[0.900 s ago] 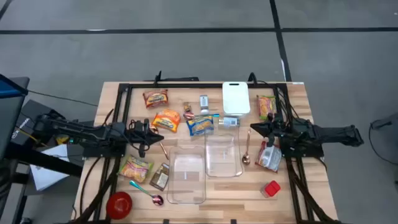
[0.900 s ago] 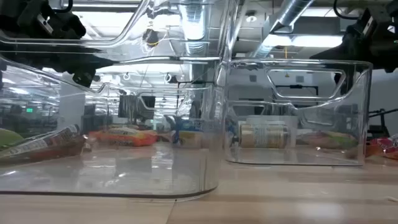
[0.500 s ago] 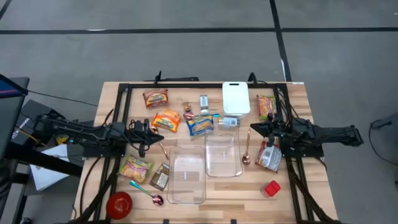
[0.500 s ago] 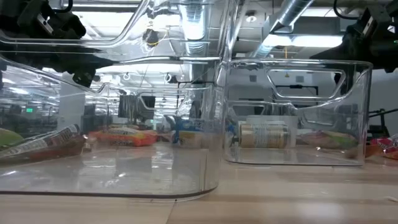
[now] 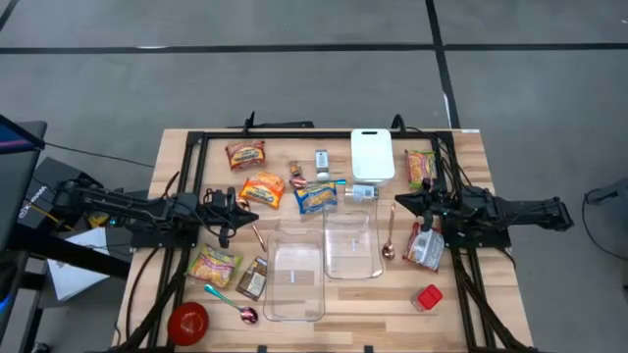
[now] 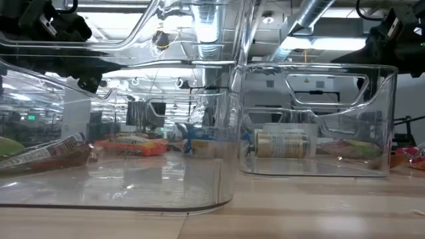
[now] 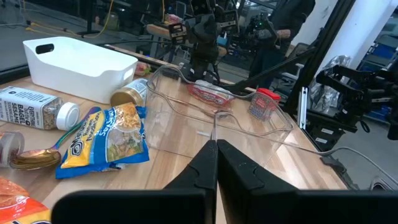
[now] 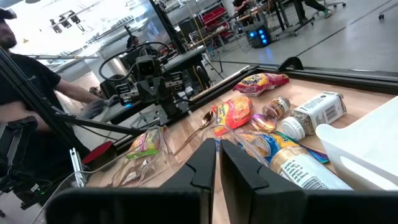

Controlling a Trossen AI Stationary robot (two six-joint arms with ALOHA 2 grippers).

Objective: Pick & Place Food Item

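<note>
Several crinkled snack packets lie around two clear bins (image 5: 324, 257) at frame centre: a blue-and-yellow packet (image 5: 315, 196) just above them, an orange packet (image 5: 262, 189) to its left. Left gripper (image 5: 251, 211) and right gripper (image 5: 397, 205) hover with fingers together, holding nothing.

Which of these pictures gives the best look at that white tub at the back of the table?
The left wrist view: the white tub shows its whole side, rim and handle slot. The high view shows only its top outline. The right wrist view catches just a corner. The low view does not show it clearly.
</note>
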